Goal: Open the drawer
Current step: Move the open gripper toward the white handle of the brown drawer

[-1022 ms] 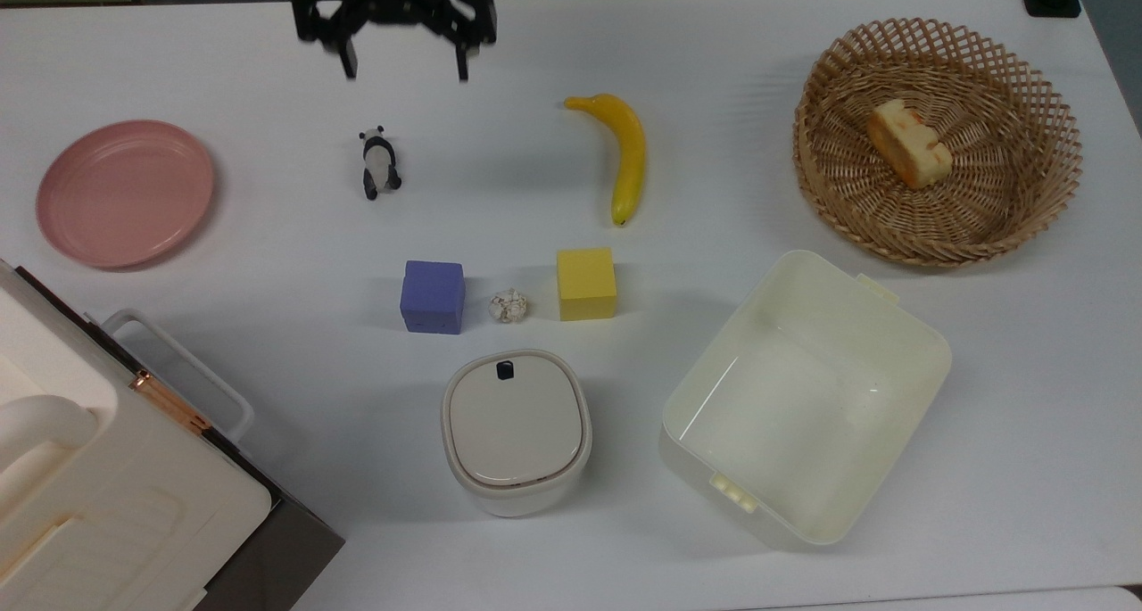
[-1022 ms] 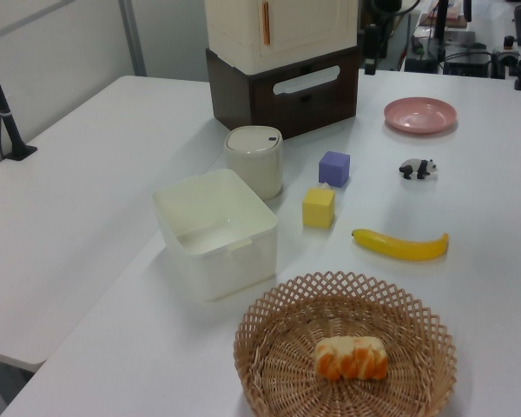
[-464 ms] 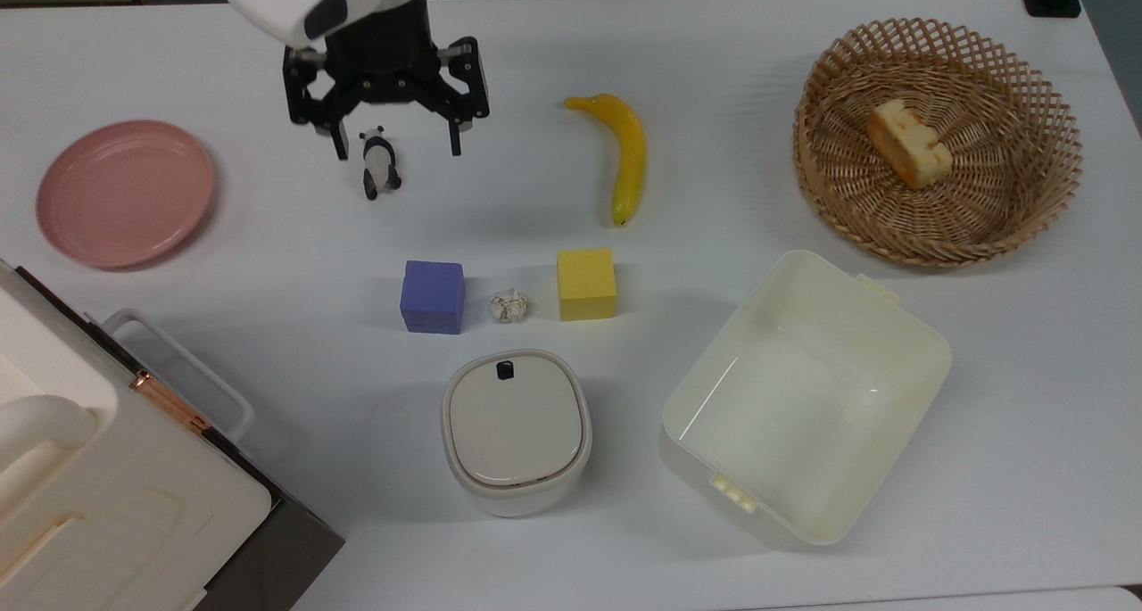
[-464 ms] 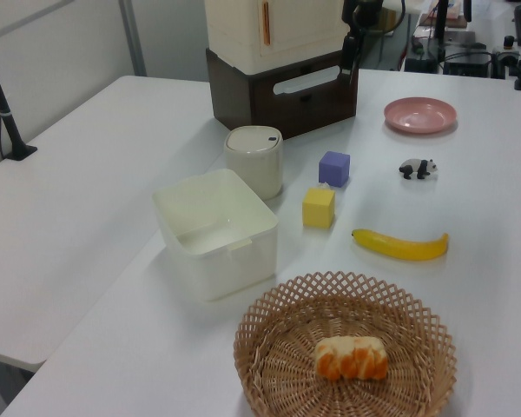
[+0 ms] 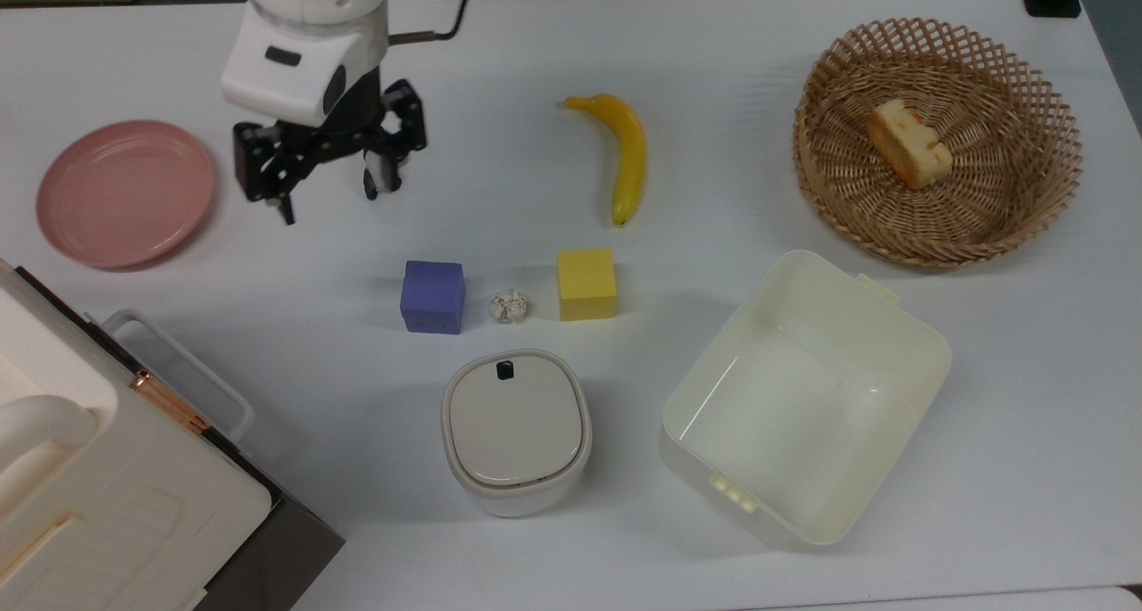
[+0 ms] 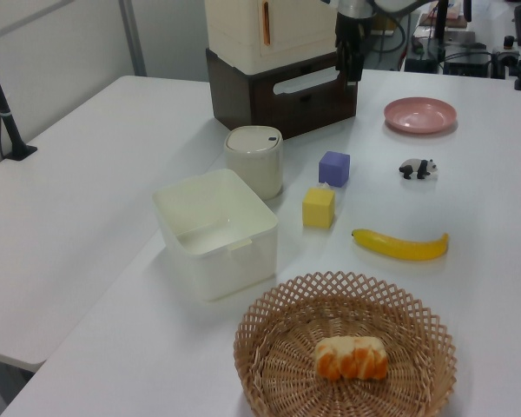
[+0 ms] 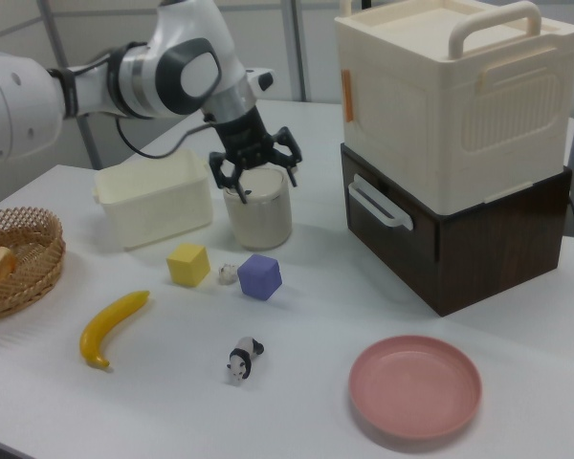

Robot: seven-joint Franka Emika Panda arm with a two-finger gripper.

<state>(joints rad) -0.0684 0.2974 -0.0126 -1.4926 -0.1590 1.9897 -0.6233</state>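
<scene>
Black two-finger gripper [image 5: 326,192] spread wide, empty, touching nothing; fingers point down above white table [image 5: 714,76]. White Panda arm [image 7: 163,62] reaches in from the right view's left, wrist bent down. Gripper hangs above small panda figurine [image 5: 379,163], between round pink plate [image 5: 125,192] and yellow banana [image 5: 624,152], well apart from dark-brown-fronted drawer [image 7: 402,239]. Drawer shut, white loop handle [image 7: 375,204] untouched, under cream cabinet [image 7: 450,105].
</scene>
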